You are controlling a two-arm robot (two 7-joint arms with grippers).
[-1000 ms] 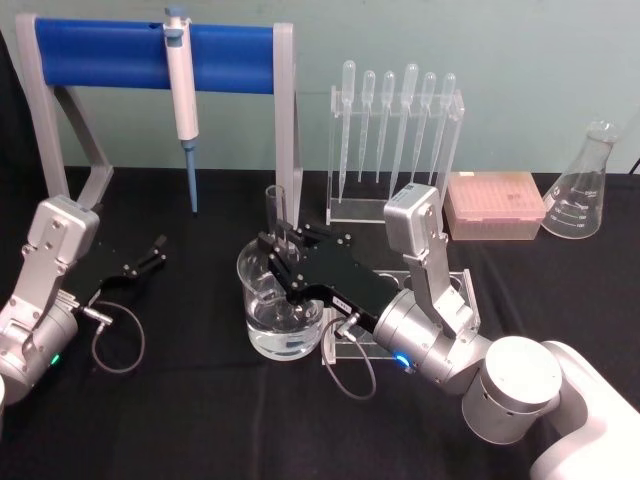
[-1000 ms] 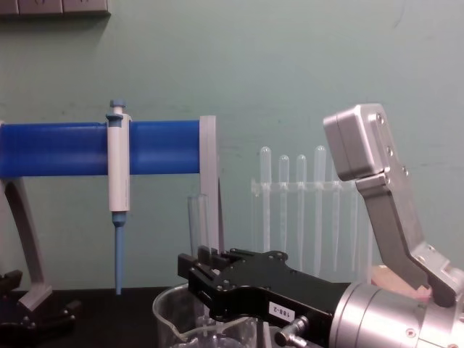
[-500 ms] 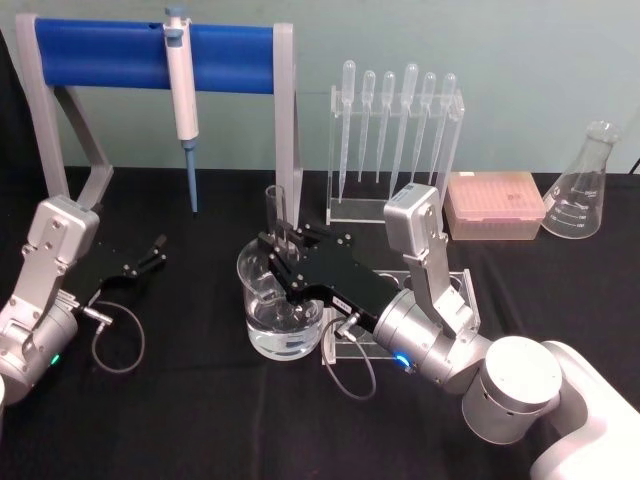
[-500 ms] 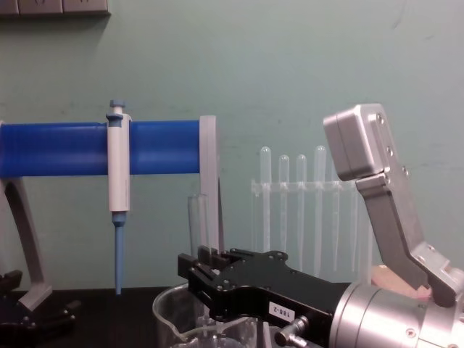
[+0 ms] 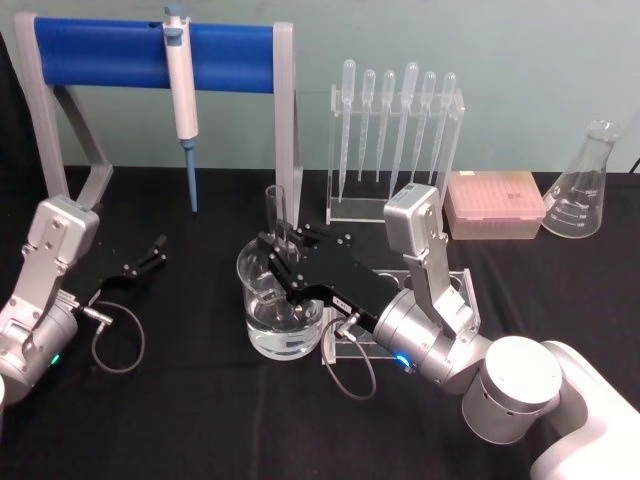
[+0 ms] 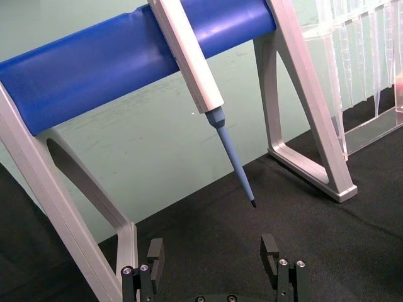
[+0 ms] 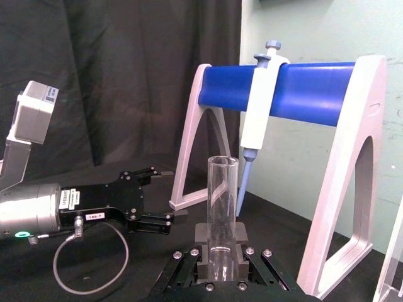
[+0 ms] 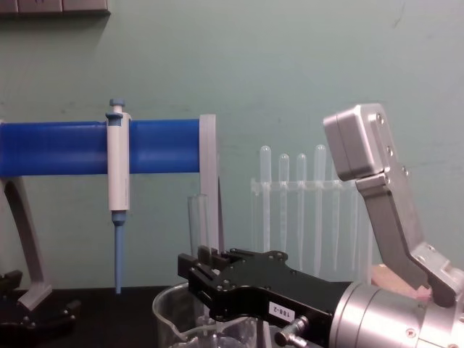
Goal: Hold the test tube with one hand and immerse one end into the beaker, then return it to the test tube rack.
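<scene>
My right gripper (image 5: 283,254) is shut on the test tube (image 5: 276,212), holding it upright over the beaker (image 5: 262,330). The tube's lower end reaches down inside the beaker, which holds clear liquid. In the chest view the tube (image 8: 197,221) rises above the black right gripper (image 8: 208,272), with the beaker's rim (image 8: 165,304) just below. The right wrist view shows the open-topped tube (image 7: 222,207) clamped between the pads of the right gripper (image 7: 220,251). My left gripper (image 5: 152,252) is held open above the table at the left, away from the beaker; the left wrist view shows the left gripper (image 6: 214,267) with nothing between its fingers.
A blue-barred stand (image 5: 150,55) with a hanging micropipette (image 5: 183,95) stands behind the beaker. A clear rack of pipettes (image 5: 395,140), a pink tip box (image 5: 495,205) and a conical flask (image 5: 582,185) line the back right. A small clear rack (image 5: 455,290) sits under my right arm.
</scene>
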